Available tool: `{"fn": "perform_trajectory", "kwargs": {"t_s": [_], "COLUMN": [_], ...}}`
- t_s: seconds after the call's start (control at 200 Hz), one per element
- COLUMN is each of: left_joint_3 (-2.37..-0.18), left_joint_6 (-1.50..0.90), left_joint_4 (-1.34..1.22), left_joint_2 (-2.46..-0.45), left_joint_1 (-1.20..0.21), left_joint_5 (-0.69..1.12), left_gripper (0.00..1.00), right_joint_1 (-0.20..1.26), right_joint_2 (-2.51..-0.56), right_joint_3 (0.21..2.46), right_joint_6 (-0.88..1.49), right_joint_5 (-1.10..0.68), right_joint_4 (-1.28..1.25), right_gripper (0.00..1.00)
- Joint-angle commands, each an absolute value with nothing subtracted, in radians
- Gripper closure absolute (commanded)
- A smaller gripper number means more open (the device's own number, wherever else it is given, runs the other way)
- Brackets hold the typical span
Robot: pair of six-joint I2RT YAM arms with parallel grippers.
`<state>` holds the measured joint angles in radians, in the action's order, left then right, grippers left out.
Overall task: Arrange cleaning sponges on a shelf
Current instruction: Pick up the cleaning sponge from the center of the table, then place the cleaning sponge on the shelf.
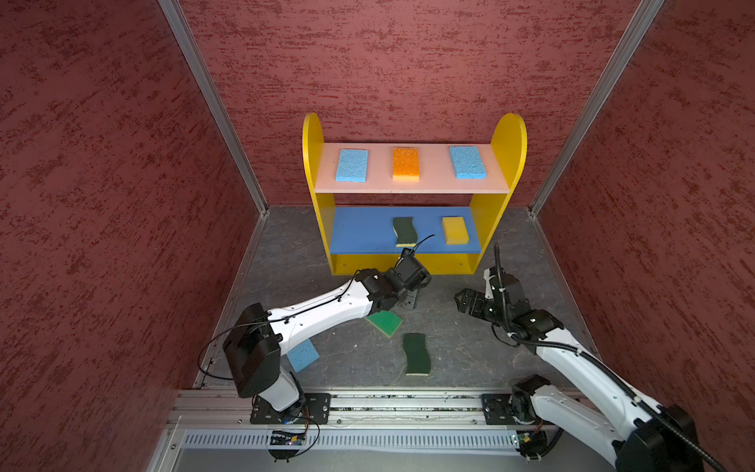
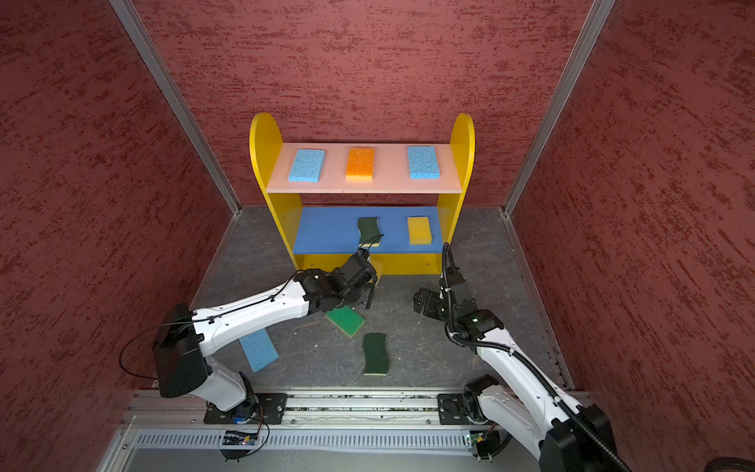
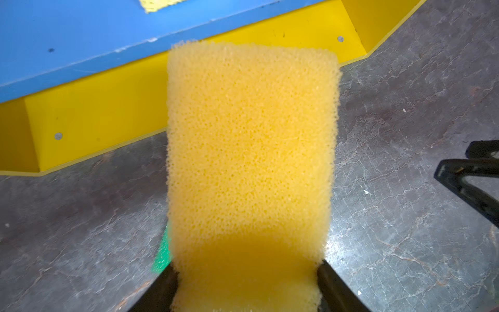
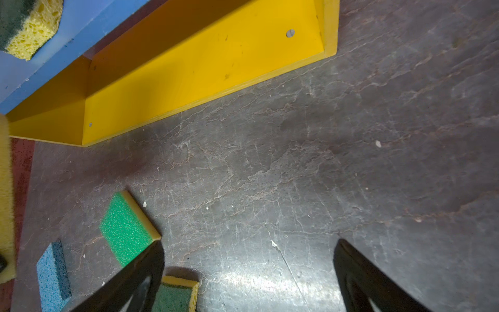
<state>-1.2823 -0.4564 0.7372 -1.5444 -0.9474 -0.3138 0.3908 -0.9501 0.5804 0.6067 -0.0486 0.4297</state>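
Your left gripper (image 3: 247, 286) reaches forward, clamped on a sponge (image 3: 251, 151); your right gripper (image 4: 248, 270) hangs low beside it, jaws wide apart

Five up on the shelf (image 1: 312, 163), four out in front!
Top board (image 1: 433, 184): left sponge (image 1: 351, 165), middle sponge (image 1: 406, 164), right sponge (image 1: 467, 162), side by side. Middle board (image 1: 359, 231): centre sponge (image 1: 404, 231), and right of it the end sponge (image 1: 454, 230). Just before the shelf's bottom board (image 1: 367, 263), the held sponge (image 3: 251, 151) sits in the left gripper (image 3: 248, 286). On the floor (image 1: 470, 355) before the shelf: the nearest sponge (image 1: 384, 323), the farther sponge (image 1: 416, 353) beyond it, the outer sponge (image 1: 303, 354) off left.
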Motion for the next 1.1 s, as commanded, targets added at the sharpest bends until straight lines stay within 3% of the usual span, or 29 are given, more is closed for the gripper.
{"fn": "perform_trajectory", "kwargs": {"t_s": [0.0,0.611,1.097], "left_joint_3": [-1.258,-1.256,-1.205], "left_joint_6": [-0.485,-0.450,-0.368], "left_joint_4": [0.792,0.849,0.589], "left_joint_2": [-1.494,-1.376,-1.384], "left_joint_1": [-0.927,-0.742,-0.579], "left_joint_5": [-0.352,-0.361,-0.334], "left_gripper": [0.34,0.34,0.34], "right_joint_1": [0.396,0.397,0.396], "right_joint_2": [-0.966,-1.020,-1.054], "right_joint_3": [0.608,0.617,0.643], "right_joint_6": [0.629,0.635,0.619], "right_joint_5": [-0.061,-0.073,-0.067], "right_joint_4": [0.383,0.335,0.342], "right_gripper": [0.02,0.02,0.02]}}
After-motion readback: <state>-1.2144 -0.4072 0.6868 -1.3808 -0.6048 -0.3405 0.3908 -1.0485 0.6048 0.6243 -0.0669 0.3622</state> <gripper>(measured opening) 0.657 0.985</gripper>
